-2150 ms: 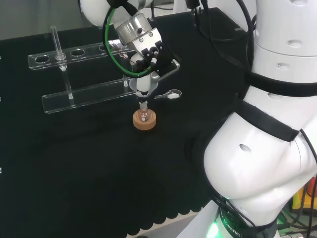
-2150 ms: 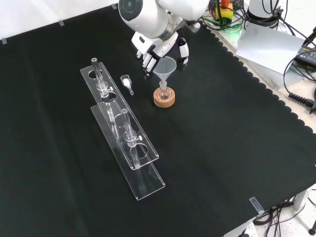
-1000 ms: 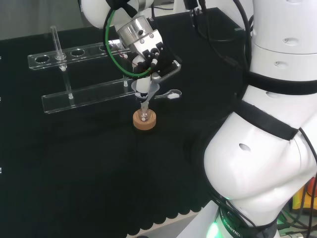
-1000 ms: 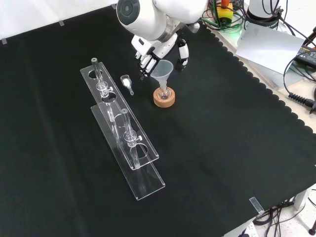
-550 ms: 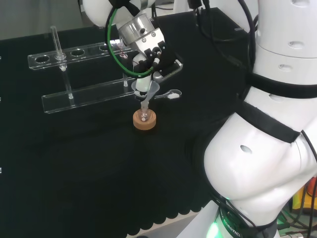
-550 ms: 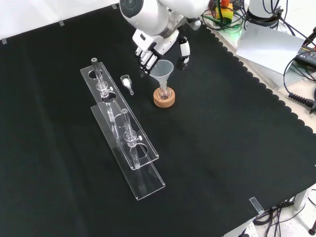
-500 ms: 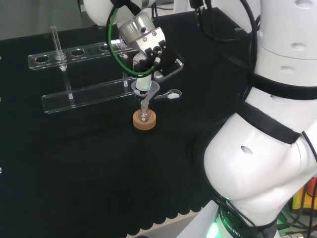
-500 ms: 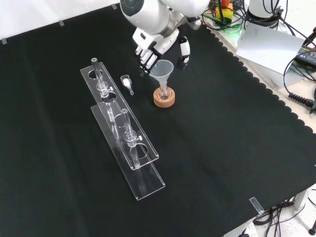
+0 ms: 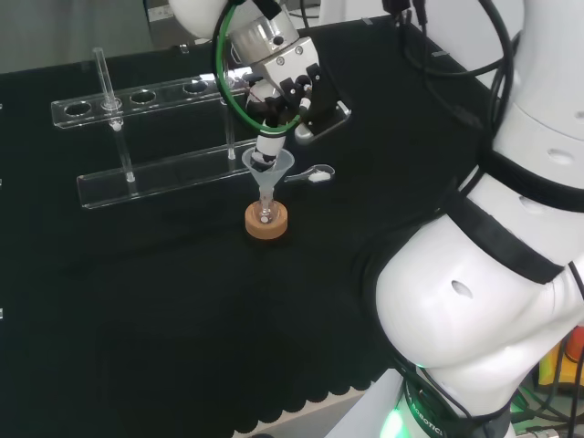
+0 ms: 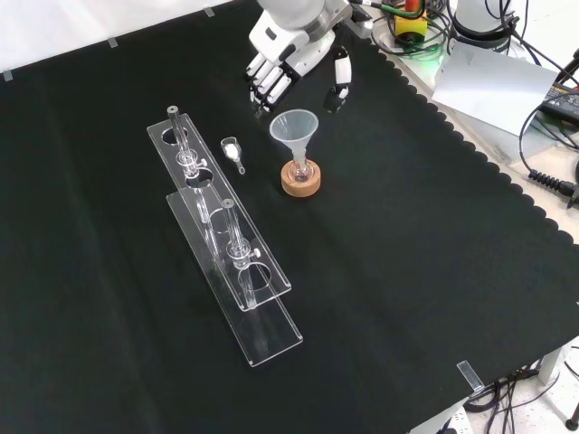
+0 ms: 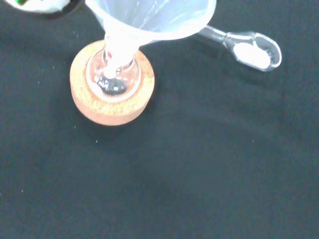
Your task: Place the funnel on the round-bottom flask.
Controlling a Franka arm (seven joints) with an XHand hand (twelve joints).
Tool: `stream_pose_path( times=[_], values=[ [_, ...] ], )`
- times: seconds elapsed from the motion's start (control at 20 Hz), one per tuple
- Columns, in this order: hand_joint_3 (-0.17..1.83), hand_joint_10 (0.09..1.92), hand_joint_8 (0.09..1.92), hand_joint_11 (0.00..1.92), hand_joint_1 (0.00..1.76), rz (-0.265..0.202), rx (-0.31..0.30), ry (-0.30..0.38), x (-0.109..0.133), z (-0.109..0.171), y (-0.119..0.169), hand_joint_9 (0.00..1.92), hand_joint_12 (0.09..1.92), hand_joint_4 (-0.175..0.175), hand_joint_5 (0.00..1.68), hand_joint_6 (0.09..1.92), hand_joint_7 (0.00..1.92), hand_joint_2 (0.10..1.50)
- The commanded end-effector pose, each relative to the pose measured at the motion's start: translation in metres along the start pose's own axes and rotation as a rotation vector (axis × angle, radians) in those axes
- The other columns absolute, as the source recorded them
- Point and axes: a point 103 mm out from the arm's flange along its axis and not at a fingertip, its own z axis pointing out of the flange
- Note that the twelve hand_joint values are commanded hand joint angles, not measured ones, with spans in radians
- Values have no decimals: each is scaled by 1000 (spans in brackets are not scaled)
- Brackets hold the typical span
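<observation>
1. Head view: the hand [image 9: 290, 87] hangs above the funnel [image 9: 266, 170], apart from it. The funnel's stem stands in the neck of the small round-bottom flask [image 9: 265, 215], which sits in a cork ring [image 9: 266, 222]. A clear spoon [image 9: 313, 173] lies just right of the funnel, and a clear test-tube rack [image 9: 151, 137] stands behind with a tube [image 9: 104, 85] upright at its left end. From this side the hand's fingers are partly hidden, so their spread is hard to judge.

2. Front view: the fingers [image 10: 264, 80] and thumb [image 10: 340, 83] are seen straight and spread, holding nothing, clear of the funnel's [image 10: 295, 130] rim. The funnel stands upright in the flask. The spoon [image 10: 233, 151] lies between the rack [image 10: 222, 235] and the cork ring [image 10: 300, 180].

3. Wrist view: looking down, the funnel's [image 11: 149, 20] stem enters the flask [image 11: 112, 77], centred in the cork ring [image 11: 110, 104]. White powder shows in the spoon's [image 11: 251, 49] bowl.
</observation>
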Motion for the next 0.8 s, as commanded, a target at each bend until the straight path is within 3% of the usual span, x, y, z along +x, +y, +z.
stream_pose_path(
  times=[0.05,0.3,0.8],
  values=[
    [570,760,680,95,698,14,-71,36,-25,-1,-9,240,1495,-55,232,87,44,654],
    [574,725,694,140,738,50,-106,68,-51,7,-13,327,1472,-59,278,87,92,665],
    [614,681,698,205,785,96,-82,95,-91,26,-3,421,1437,-63,336,87,163,668]
  ],
)
